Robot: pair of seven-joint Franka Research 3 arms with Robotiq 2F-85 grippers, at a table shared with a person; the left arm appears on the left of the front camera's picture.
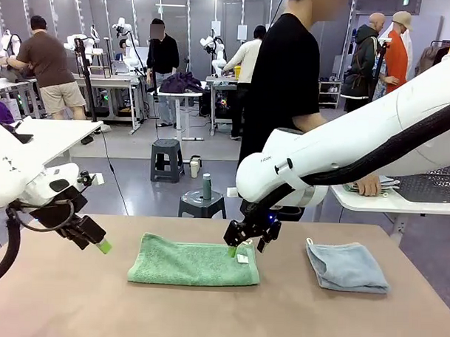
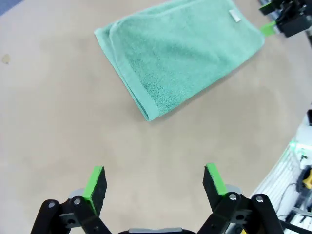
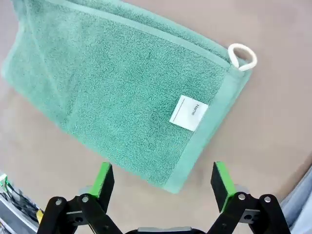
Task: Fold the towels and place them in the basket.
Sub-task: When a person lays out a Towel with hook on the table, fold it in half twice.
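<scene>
Right wrist view, and the mint green terry towel point(image 3: 122, 102) lies flat on the brown tabletop point(image 1: 57, 303), its white name tag point(image 3: 189, 112) facing up and a pale cord loop point(image 3: 242, 56) poking out at the corner. The right gripper point(image 3: 163, 178) hovers just above the tagged short edge with its fingers spread wide, pinching nothing. From the left wrist, the towel looks doubled over, with two layers showing along one long side. The left gripper point(image 2: 156, 180) is spread as well, over bare table near the towel's other end.

In the front view, the pale grey-blue terry towel point(image 1: 347, 265) sits folded well to the right. The dark grey lattice basket point(image 1: 431, 184) waits on the white side table point(image 1: 364, 201) beyond.

This cloth should be light, limp and soft, and the terry pile ought to give the green pads good bite. It will sag, though, and the layers could slide apart. The hemmed corners look like the best hold, with both layers pinched together, one corner per gripper.
</scene>
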